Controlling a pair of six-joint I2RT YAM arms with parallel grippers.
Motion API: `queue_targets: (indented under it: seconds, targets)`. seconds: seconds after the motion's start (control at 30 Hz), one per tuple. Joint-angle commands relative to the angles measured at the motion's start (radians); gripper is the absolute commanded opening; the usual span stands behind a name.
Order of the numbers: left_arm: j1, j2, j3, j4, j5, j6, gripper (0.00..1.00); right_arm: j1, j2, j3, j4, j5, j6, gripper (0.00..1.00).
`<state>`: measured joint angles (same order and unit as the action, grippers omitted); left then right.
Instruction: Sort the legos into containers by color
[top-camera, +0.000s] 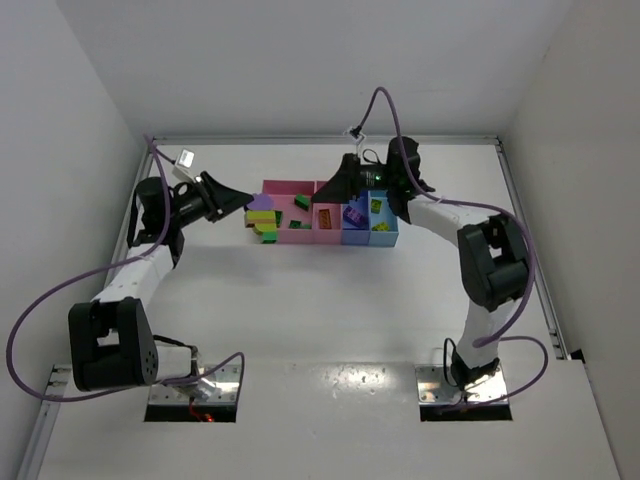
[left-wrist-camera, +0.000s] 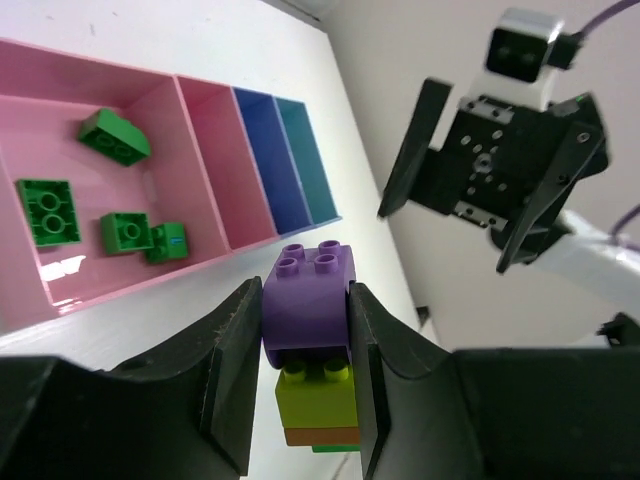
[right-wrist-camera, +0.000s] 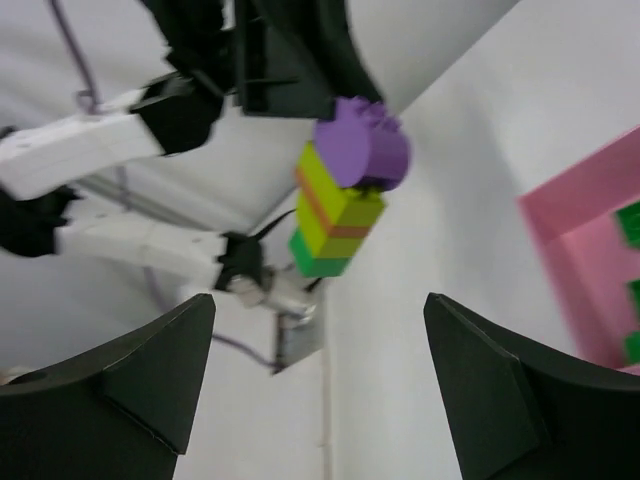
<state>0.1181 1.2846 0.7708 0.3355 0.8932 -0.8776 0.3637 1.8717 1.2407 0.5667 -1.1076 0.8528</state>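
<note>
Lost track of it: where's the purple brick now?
Top view, left side: the purple brick tops a stacked clump clamped in the left arm's fingers, beside the wide pink bin.

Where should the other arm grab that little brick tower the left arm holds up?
Probably by the yellow-green bricks sticking free beyond the purple brick, right gripper approaching sideways, fingers on their flat sides; the left gripper covers the purple one.

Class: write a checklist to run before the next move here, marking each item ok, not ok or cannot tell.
1. Left gripper shut on the clump: ok.
2. Right gripper open, apart from the clump: ok.
3. Clump split by colour: not ok; purple, yellow-green, orange and green are joined.
4. Wide pink bin holds only green bricks: ok.
5. Grip firm enough for pulling: cannot tell.
</note>
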Motion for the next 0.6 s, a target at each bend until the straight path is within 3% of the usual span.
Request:
queue_targets:
  seconds: [0.0,0.27,0.57]
  targets:
    - [-0.008,0.018,-0.021,0.229,0.033,-0.179,0.00,0.017,0.041,-0.052,0.412,-0.141,0.476,0.85]
    - [-0.038,0.027,-0.002,0.275,0.033,-0.219,0.00,0.050,0.132,0.012,0.351,-0.141,0.574,0.95]
    - [-0.048,0.027,-0.002,0.275,0.024,-0.219,0.00,0.113,0.224,0.137,0.404,-0.110,0.637,0.92]
